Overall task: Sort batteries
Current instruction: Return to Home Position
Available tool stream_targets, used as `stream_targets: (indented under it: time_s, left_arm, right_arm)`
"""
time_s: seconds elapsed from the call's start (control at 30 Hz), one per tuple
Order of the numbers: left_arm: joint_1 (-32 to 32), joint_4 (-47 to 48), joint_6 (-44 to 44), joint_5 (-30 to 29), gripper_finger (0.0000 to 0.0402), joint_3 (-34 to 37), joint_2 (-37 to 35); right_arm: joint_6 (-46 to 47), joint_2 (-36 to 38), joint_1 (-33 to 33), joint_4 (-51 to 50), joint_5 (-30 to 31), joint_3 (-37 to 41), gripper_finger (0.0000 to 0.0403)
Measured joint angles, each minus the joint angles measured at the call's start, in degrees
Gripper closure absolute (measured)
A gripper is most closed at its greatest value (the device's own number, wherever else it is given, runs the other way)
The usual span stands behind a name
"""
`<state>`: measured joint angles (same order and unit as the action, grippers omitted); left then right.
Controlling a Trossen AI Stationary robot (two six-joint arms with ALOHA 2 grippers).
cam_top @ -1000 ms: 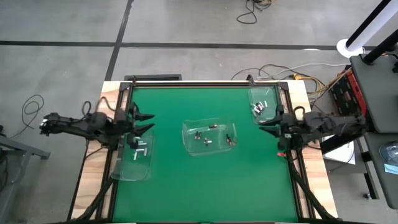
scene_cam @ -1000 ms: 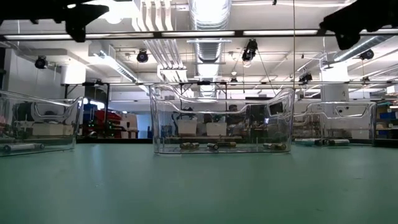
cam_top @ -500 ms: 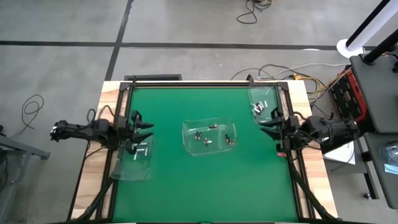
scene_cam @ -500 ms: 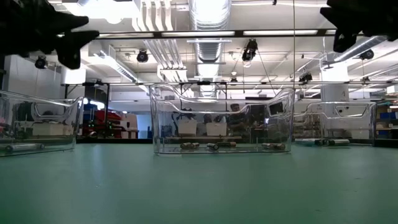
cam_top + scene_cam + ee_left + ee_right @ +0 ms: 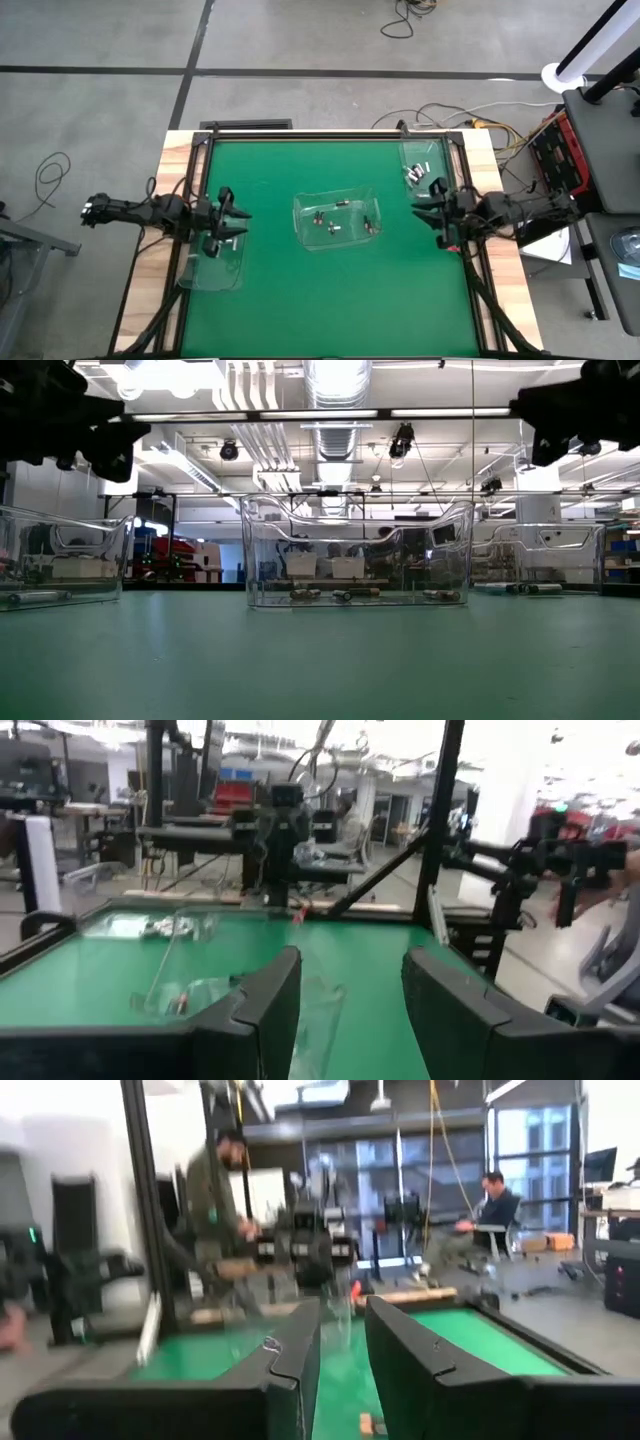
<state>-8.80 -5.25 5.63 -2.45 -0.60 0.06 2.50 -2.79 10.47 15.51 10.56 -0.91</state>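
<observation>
Hanging spread-fingered at opposite table (image 5: 300, 300) edges, left claw (image 5: 240, 220) and right claw (image 5: 425, 212) flank the middle bin (image 5: 350, 238).

mat (image 5: 320, 300) open all round middle bin (image 5: 300, 216); wide lanes to left bin (image 5: 210, 272) at left edge, under left gripper (image 5: 240, 222), and right bin (image 5: 407, 160) in right corner

The right arm's dark two-finger gripper (image 5: 342, 1320) holds its fingers apart, empty, with the green-covered tabletop (image 5: 480, 1335) stretching beyond them. Past the table's far edge a person in dark clothes (image 5: 213, 1185) stands, blurred; another person (image 5: 492, 1198) sits near tall windows (image 5: 530, 1150).
</observation>
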Motion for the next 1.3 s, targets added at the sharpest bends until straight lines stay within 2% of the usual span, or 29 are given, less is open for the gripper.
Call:
stream_targets:
  time_s: [0.3, 0.73, 1.3]
  left_arm:
    - [0.02, 3.62, -3.17, -2.57, 0.0246, -0.13, 0.82]
    - [0.0, 3.77, -3.45, -2.56, 0.0246, -0.13, 3.79]
    - [0.0, 3.77, -3.41, -2.61, 0.0246, -0.13, 5.64]
  right_arm:
    - [1.26, -0.69, 0.01, -7.15, 0.01, 0.0, 0.0328]
    - [4.37, -0.69, 0.01, -8.09, 0.03, 0.0, 0.0305]
    - [4.37, -0.69, 0.01, -8.01, 0.03, -0.02, 0.0339]
